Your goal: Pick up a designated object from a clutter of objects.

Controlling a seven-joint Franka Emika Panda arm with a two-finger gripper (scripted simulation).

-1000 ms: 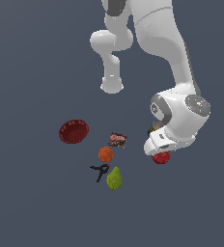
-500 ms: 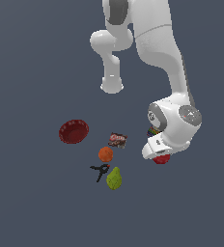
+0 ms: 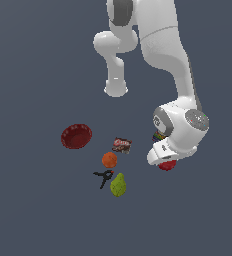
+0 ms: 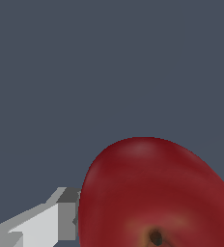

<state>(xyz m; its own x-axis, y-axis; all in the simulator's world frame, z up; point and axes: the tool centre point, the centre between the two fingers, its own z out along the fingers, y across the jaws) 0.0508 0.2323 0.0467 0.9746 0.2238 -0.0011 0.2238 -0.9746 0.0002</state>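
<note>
Your arm is bent low over the red apple (image 3: 168, 165), which lies on the dark surface (image 3: 43, 215) at the exterior view's right, well apart from most of the clutter. Only a sliver of red shows under the wrist housing there.

Wrist view: apple (image 4: 155, 198) fills the lower frame, stem dimple facing the camera. One grey finger (image 4: 41, 224) of the claw (image 4: 152, 226) sits just beside it; the other is mostly hidden behind the fruit. Fingers appear to straddle the apple, which suits a side pinch across its width. You cannot tell whether the claw is clenched or released; contact is not visible.

Apple seems to be on the surface, not lifted, as best you can judge.

Other items grouped at the exterior view's left: red bowl (image 3: 76, 136), brown packet (image 3: 122, 145), orange (image 3: 109, 160), black clamp (image 3: 104, 176), green pear (image 3: 118, 185). A colourful can (image 3: 158, 136) peeks out behind the wrist, near enough to mind when you lift.
</note>
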